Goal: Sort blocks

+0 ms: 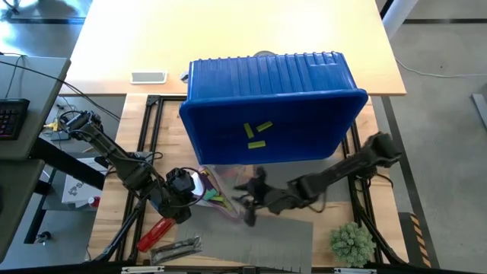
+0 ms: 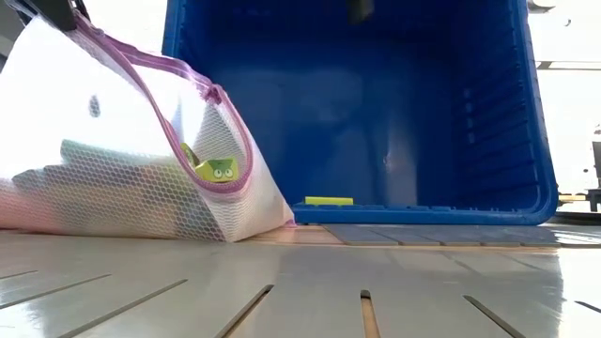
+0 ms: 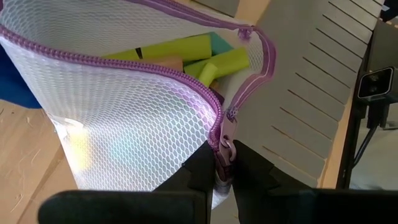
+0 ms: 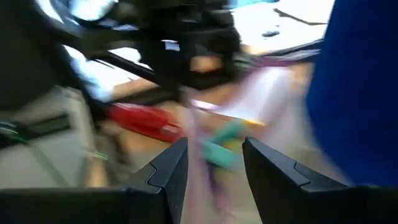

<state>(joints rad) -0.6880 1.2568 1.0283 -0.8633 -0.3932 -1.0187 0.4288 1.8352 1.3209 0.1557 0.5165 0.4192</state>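
Note:
A white mesh bag (image 1: 217, 190) with a purple zipper stands open on the table and holds yellow-green, teal and tan blocks (image 3: 186, 53). My left gripper (image 1: 183, 186) is shut on the bag's rim. My right gripper (image 1: 251, 202) hovers at the bag's mouth, blurred, with nothing between its fingers. Behind it a blue bin (image 1: 270, 103) lies tipped on its side, its opening toward the near edge. Three yellow-green blocks (image 1: 257, 133) lie on the bin's lower wall. My left gripper pinches the zipper's end (image 3: 225, 148), at the corner of the bag's mouth, between its two fingers. The fingers slant down from the table's left. The rim is held up and the mouth gapes, while the bag's bottom (image 2: 141, 221) rests on the table. My right gripper has nothing between its two fingertips, above the bag's mouth. The fingers come nearly level from the table's right.
A red cylindrical tool (image 1: 156, 232) and a metal piece (image 1: 176, 247) lie near the front left. A grey slatted mat (image 1: 266, 240) covers the near middle. A small green plant (image 1: 351, 242) stands at the front right. A white device (image 1: 148, 77) lies on the far table.

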